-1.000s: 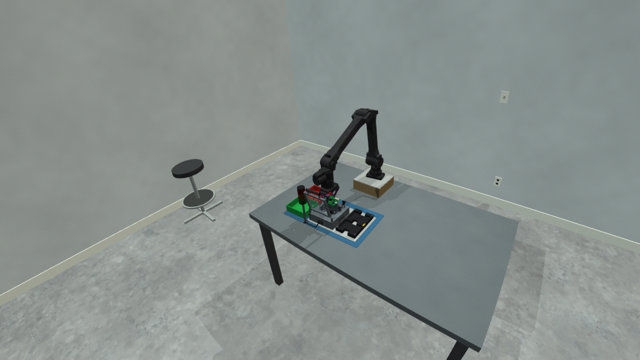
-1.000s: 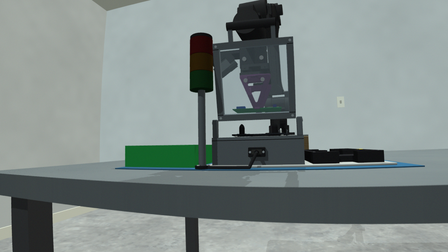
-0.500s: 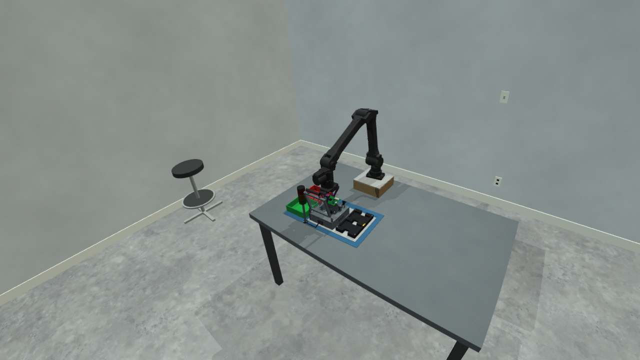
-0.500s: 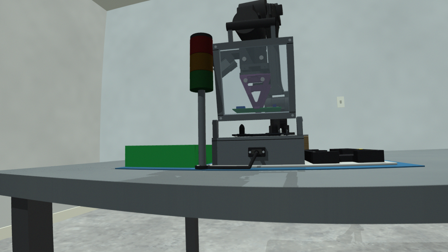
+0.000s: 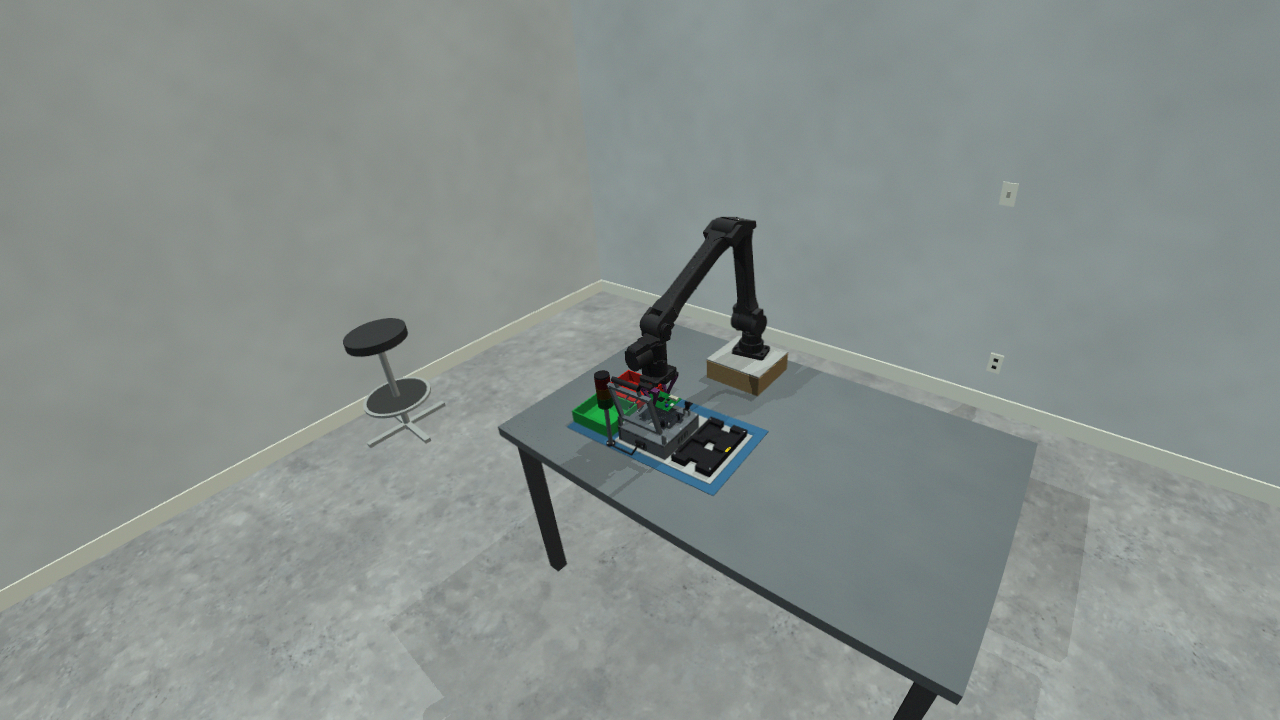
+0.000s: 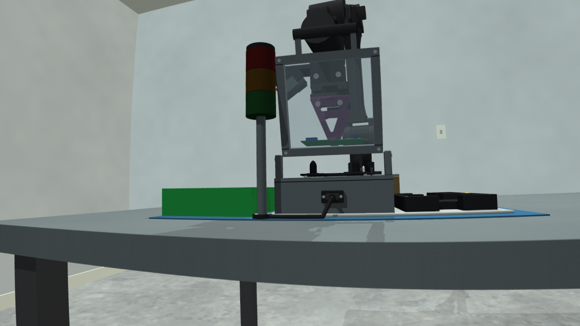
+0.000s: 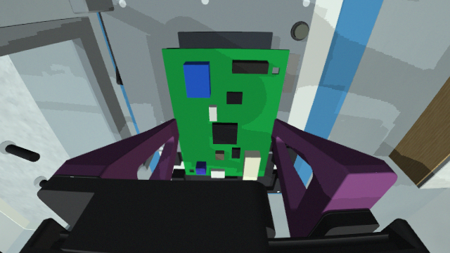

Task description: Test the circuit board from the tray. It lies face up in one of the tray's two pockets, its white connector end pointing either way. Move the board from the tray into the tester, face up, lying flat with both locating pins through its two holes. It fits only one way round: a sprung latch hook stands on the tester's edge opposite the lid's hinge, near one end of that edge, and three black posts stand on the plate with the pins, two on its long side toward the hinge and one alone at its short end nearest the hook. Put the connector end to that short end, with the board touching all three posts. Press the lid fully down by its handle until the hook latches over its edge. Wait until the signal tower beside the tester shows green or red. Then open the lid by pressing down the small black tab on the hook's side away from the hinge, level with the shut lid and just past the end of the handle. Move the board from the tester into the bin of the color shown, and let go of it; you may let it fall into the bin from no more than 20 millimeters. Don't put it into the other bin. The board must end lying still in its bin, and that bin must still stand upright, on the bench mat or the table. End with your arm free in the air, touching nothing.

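My gripper [image 7: 225, 125] with purple fingers is shut on the green circuit board [image 7: 226, 109], gripping its two long edges. The board is level and face up, held above the grey tester [image 6: 334, 194]. In the exterior view the board [image 6: 334, 141] shows through the tester's raised clear lid [image 6: 330, 101], a little above the black plate with a locating pin [image 6: 313, 166]. The white connector end [image 7: 252, 169] is nearest my wrist. The signal tower [image 6: 260, 81] beside the tester shows no lit color.
A green bin [image 6: 208, 201] stands left of the tester, and a red bin [image 5: 634, 373] behind it. The black tray [image 5: 711, 445] lies right of the tester on the blue mat. The arm's brown base block [image 5: 746, 368] is behind.
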